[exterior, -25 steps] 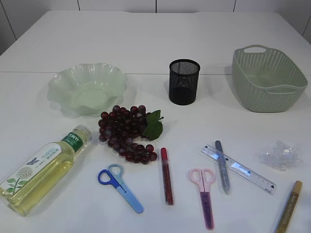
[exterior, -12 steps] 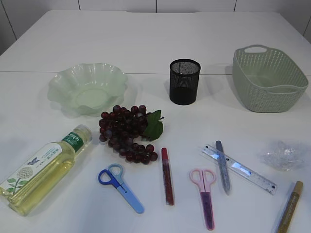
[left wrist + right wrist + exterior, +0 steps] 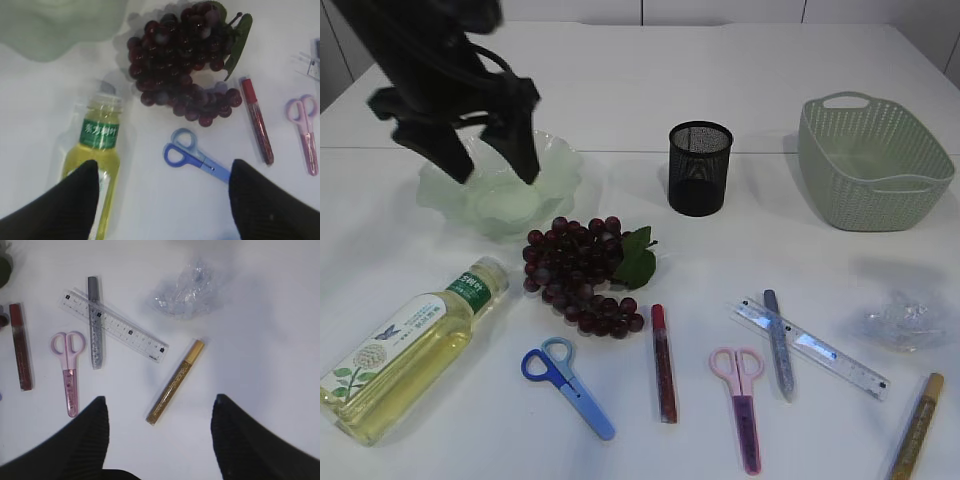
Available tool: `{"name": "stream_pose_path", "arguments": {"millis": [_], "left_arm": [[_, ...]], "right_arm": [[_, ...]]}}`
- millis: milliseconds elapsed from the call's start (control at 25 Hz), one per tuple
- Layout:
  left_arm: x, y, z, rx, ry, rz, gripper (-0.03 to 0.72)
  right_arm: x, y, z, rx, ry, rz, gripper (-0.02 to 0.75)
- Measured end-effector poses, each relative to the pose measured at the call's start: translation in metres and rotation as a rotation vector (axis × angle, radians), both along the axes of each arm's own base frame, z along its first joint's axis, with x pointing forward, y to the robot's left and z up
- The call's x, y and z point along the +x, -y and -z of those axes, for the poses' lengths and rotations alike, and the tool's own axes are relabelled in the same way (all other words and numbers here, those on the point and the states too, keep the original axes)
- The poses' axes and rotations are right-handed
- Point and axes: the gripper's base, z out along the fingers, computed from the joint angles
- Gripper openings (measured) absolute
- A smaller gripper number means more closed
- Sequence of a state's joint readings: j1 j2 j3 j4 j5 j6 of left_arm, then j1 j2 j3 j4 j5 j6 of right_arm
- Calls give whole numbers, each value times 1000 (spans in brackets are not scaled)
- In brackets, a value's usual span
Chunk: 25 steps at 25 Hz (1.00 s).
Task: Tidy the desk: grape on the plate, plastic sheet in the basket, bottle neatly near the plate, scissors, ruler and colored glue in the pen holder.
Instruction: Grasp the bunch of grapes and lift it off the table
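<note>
White matte table [image 3: 650, 90], pale wall behind. Grape bunch [image 3: 580, 272], dark red, glossy, green leaf at right, lies centre-left, long axis running near-right. Ruffled pale-green plate [image 3: 555, 160] just beyond. Bottle [image 3: 405, 350] of yellow liquid near-left, on side, cap pointing far-right toward grapes. Left gripper [image 3: 490, 160] spread wide above table between bottle and blue scissors, nothing held. Right gripper [image 3: 157, 440] wide, nothing held, over gold glitter glue [image 3: 175, 381].

- grapes [image 3: 578, 275]: dark red-purple, green leaf
- plate [image 3: 558, 165]: pale translucent green
- bottle [image 3: 405, 350]: clear w/ yellow liquid, green-white label
- pen holder [image 3: 699, 168]: black mesh
- basket [image 3: 873, 165]: grey-green, woven pattern
- scissors: one blue [image 3: 567, 385], one pink-purple [image 3: 743, 402]
- ruler [image 3: 811, 347]: clear, black marks
- glue sticks: red [image 3: 663, 362], silver [image 3: 778, 343], gold [image 3: 916, 427] glitter
- plastic sheet [image 3: 903, 319]: clear, crinkled
- table [image 3: 620, 80]: white
</note>
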State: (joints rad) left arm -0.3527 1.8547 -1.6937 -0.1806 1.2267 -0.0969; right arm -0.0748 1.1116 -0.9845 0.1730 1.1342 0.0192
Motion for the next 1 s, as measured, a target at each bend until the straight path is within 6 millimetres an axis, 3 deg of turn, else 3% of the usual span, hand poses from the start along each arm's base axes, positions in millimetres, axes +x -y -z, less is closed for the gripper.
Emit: {"name": "stream_pose_path", "arguments": {"millis": [200, 360, 640, 1000], "left_arm": [[38, 39, 56, 10, -85, 35, 591], [50, 47, 77, 14, -115, 10, 591], [52, 46, 79, 44, -110, -28, 591], [57, 42, 97, 109, -121, -26, 591]], "right_arm": [[1, 0, 1, -1, -6, 0, 503], [1, 1, 1, -5, -14, -2, 503], [1, 2, 2, -22, -17, -3, 503], [1, 3, 1, -31, -17, -3, 503]]}}
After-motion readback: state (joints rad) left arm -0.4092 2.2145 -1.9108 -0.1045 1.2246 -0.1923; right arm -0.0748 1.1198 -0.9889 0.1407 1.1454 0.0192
